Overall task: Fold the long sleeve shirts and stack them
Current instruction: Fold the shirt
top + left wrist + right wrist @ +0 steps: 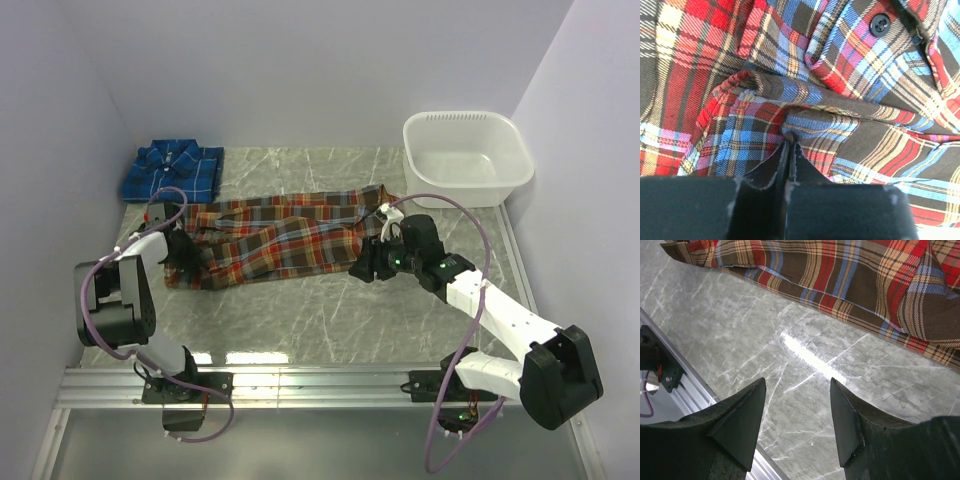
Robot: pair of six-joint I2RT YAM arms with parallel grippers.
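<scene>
The red-orange plaid flannel shirt (280, 238) lies with its long axis left to right across the grey marbled bench (320, 320). The left end effector (789, 146) is clenched on a fold at its left end. The right end effector (797, 390), released, hovers over bare bench just beside its right end.

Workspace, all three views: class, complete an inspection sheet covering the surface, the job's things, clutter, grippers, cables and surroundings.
Surface: grey marbled table, glare patch near the front.
Job's things: red-orange shirt spread lengthwise mid-table, rumpled; blue shirt folded at the far left corner.
Clutter: white tub, empty, far right corner.
Grippers: left gripper shut on the red-orange shirt's fabric; right gripper open over bare table beside the shirt's edge.
Cables: purple cables loop loosely along both arms.
Surroundings: plain pale walls; metal rail under the arm bases.
</scene>
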